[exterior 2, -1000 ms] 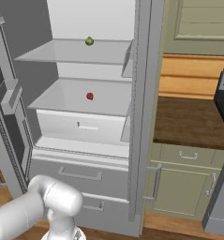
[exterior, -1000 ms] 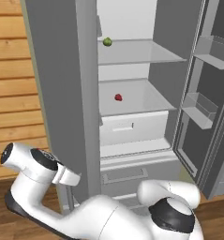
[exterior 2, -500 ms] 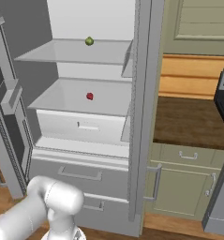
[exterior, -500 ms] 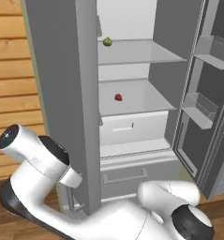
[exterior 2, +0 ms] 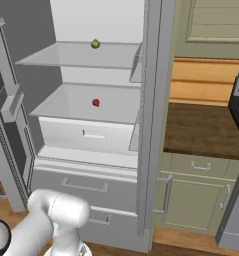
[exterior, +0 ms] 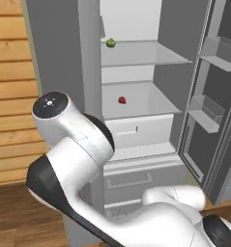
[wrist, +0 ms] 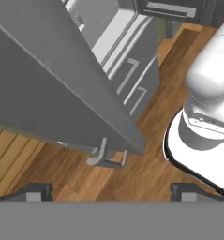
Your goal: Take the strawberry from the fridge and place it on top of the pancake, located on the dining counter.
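The arm (exterior: 73, 159) rises bent in the left base view, a white link capped by a round grey joint at its top, with a dark joint band below it and another white link sweeping low toward the lower right. In the right base view a white elbow segment (exterior 2: 58, 220) stands at the lower left. In the hand view the gripper (wrist: 111, 190) points downward, its two dark fingers (wrist: 36, 191) set wide apart (nothing between them).

Even, bright rendered light — soft shadows only; slightly coarse, soft-edged pictures (no glare, no lens distortion).
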